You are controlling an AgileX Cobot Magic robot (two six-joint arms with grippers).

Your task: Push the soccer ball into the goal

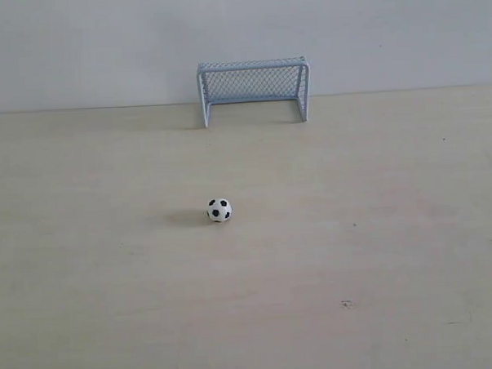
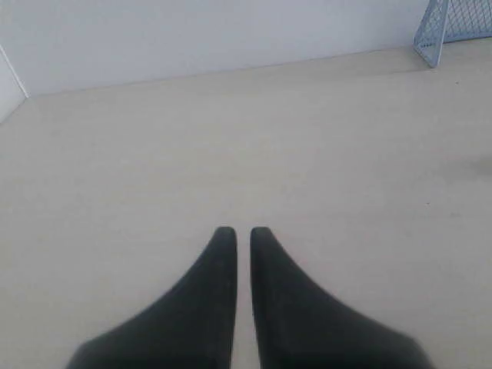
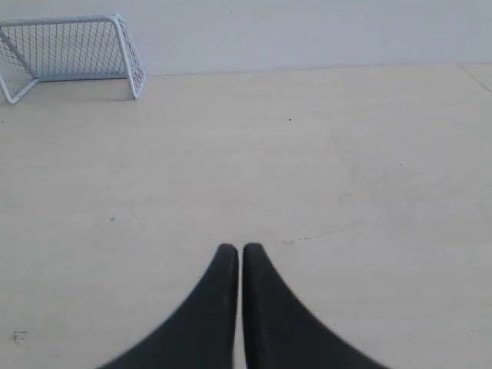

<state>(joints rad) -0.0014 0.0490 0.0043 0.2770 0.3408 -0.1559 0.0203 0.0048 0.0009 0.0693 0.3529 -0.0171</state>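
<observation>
The soccer ball (image 1: pixel 219 210), tiny and white with black patches, rests on the pale wooden table in the exterior view, well in front of the goal (image 1: pixel 253 89). That pale blue-white goal stands against the back wall, its mouth facing the ball. A corner of the goal (image 2: pixel 453 27) shows in the left wrist view, and most of the goal (image 3: pixel 69 55) in the right wrist view. Neither wrist view shows the ball. My left gripper (image 2: pixel 237 231) is shut with nothing in it. My right gripper (image 3: pixel 241 247) is shut and empty too. Neither arm appears in the exterior view.
The table (image 1: pixel 380 252) is pale wood with a few small dark specks (image 1: pixel 347 303). A plain white wall (image 1: pixel 76 45) runs along its far edge, right behind the goal.
</observation>
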